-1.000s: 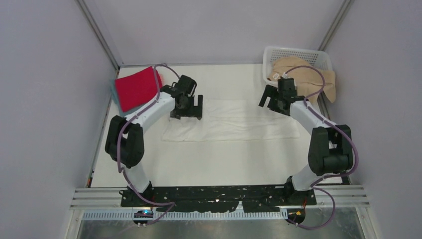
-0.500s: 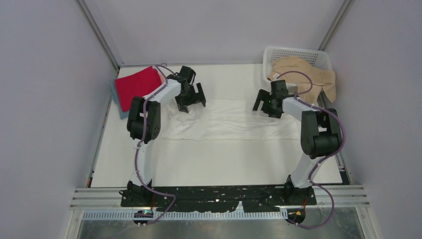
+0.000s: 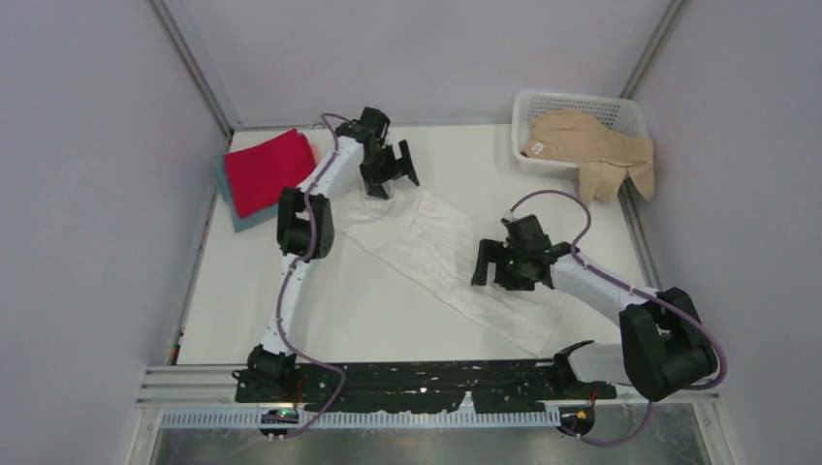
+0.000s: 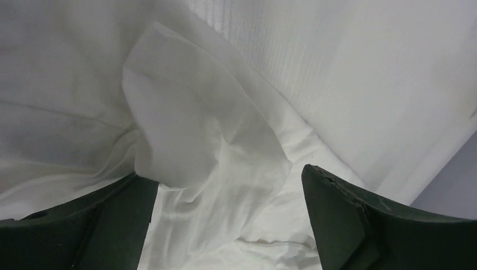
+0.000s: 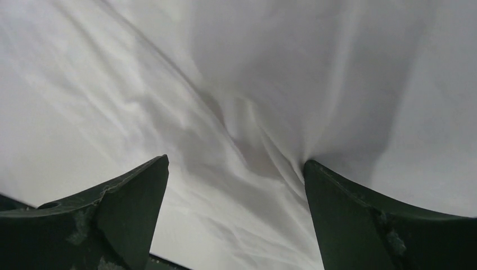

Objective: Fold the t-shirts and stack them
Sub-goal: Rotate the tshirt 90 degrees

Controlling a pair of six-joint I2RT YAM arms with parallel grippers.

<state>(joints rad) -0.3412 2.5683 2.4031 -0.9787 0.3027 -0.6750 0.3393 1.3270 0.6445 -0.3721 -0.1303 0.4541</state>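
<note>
Left gripper (image 4: 228,180): jaws wide apart, gripping nothing; rumpled white cloth bulging between. Right gripper (image 5: 236,163): jaws wide, empty, over creased cloth. White t-shirt (image 3: 426,242): soft, wrinkled, lies as diagonal strip on table (image 3: 388,320); neck and sleeves indistinct. Red folded square (image 3: 267,170) sits on teal-blue square (image 3: 236,215), which is mostly hidden, far left. Lattice basket (image 3: 572,102), far right: tan t-shirt (image 3: 591,145) spilling over rim.

Top camera gives me bright, even, diffuse light from overhead, with only faint soft shadows beside the arms on the table (image 3: 388,320), and the walls splay outward at the frame edges. On both wrist feeds the white t-shirt (image 4: 214,140) runs close to washed out. I read its folds only by grey shading, and the dark fingers (image 4: 360,225) sit slightly soft near the lens.
</note>
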